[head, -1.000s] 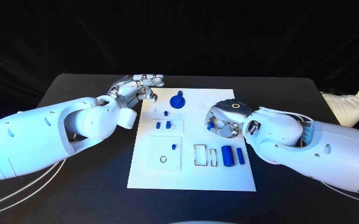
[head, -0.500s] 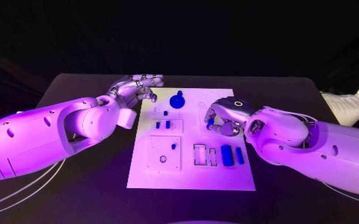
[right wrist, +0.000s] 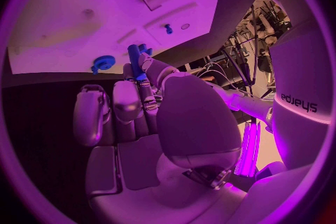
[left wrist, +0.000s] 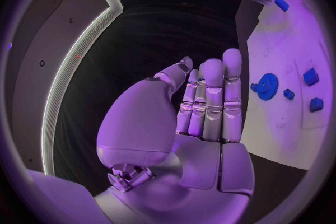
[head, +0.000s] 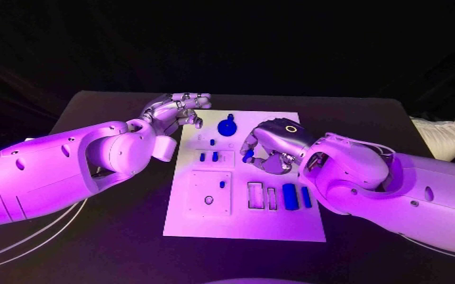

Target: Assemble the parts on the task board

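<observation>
The right hand (head: 272,147) pinches a small blue peg (right wrist: 135,61) above the middle of the white task board (head: 285,228); it looks light, rigid and slippery, best held mid-shaft. The left hand (head: 177,110) hovers open beside the board's far-left corner. The black surface (head: 104,244) stands in a dark room.

The head camera looks obliquely forward and down onto the black table (head: 114,244) and the white task board (head: 248,225) between both arms. Each wrist camera sits close behind its own palm, facing along the fingers. All three views share the board and its blue gear (head: 227,127) (left wrist: 266,86) (right wrist: 103,63).
</observation>
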Motion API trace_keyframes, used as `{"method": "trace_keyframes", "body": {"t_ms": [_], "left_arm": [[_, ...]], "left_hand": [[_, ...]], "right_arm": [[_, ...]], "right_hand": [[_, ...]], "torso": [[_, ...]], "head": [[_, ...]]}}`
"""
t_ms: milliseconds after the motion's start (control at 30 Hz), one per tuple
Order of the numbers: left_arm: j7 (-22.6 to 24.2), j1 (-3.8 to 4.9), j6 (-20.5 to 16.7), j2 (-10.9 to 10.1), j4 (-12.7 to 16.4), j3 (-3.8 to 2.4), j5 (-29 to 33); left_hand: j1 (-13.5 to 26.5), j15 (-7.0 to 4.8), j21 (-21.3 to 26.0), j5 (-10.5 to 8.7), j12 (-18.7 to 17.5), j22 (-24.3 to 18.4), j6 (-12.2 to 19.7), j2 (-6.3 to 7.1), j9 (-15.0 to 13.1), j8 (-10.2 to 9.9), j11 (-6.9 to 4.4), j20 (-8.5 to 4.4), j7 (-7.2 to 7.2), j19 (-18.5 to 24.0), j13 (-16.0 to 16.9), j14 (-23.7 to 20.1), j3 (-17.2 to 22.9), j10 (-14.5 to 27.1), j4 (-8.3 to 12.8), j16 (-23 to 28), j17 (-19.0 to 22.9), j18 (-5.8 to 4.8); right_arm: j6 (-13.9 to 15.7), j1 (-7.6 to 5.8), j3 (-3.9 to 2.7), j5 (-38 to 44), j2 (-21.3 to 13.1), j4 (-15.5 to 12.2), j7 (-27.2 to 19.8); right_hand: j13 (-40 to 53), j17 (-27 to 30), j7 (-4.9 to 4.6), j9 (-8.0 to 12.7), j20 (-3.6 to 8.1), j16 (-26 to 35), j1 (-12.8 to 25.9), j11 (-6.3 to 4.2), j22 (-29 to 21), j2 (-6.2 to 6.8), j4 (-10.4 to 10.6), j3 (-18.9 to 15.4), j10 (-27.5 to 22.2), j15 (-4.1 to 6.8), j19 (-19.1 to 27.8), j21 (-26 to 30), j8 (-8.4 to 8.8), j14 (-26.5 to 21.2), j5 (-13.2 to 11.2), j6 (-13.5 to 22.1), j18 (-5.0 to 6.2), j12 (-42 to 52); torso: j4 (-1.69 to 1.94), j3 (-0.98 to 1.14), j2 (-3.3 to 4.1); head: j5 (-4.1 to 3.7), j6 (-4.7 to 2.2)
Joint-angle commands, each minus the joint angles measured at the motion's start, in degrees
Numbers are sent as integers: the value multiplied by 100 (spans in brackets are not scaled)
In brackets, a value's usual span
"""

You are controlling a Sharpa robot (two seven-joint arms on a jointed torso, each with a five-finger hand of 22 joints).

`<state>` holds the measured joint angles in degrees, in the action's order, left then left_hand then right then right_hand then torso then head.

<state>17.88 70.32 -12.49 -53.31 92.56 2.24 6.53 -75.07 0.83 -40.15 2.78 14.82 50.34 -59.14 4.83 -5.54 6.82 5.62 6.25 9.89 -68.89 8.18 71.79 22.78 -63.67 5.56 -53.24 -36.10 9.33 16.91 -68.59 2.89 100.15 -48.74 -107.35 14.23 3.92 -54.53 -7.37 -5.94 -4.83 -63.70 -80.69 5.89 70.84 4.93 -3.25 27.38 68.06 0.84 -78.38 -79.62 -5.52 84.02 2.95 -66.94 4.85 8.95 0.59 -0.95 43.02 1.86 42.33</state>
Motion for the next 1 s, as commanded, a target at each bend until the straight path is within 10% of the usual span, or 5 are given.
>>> {"method": "trace_keyframes", "body": {"t_ms": [33, 500, 1000], "left_arm": [[29, -3, 118, 28, 0, -3, -21], [36, -3, 118, 86, -4, -3, -21], [40, -2, 122, 101, 0, -4, -21]], "left_hand": [[-13, -4, 22, -5, 17, -2, 32, -46, 7, 32, 1, 23, 7, 9, 9, -47, -30, 59, -9, -12, 1, 56], [-13, -3, 44, -5, 32, -18, 36, -54, 8, 37, 2, 24, 7, 14, 14, -55, -40, 70, -11, -6, 21, 60], [-13, -3, 44, -5, 32, -18, 36, -54, 8, 37, 2, 24, 7, 14, 14, -55, -40, 70, -11, -6, 21, 60]], "right_arm": [[49, 4, -2, -137, 158, -48, -120], [-127, 419, 101, -167, 1111, 367, -435], [-386, 631, 159, -153, 1386, 652, -520]], "right_hand": [[94, -6, -3, -6, -4, -34, -174, -261, 2, -98, -11, 28, 304, 51, -24, -32, -18, 103, 36, -26, -65, 1], [93, 6, -21, -2, -3, -34, -179, -244, -34, -92, -38, 53, 278, 43, 4, -17, 9, 97, 55, 7, -58, -44], [92, 6, -28, -1, -5, -37, -172, -236, -49, -91, -43, 58, 265, 37, 16, -10, 18, 95, 58, 18, -54, -61]], "torso": [[4, -4, -2], [-6, -5, 8], [-3, 1, 3]], "head": [[64, 27], [332, 140], [389, 207]]}}
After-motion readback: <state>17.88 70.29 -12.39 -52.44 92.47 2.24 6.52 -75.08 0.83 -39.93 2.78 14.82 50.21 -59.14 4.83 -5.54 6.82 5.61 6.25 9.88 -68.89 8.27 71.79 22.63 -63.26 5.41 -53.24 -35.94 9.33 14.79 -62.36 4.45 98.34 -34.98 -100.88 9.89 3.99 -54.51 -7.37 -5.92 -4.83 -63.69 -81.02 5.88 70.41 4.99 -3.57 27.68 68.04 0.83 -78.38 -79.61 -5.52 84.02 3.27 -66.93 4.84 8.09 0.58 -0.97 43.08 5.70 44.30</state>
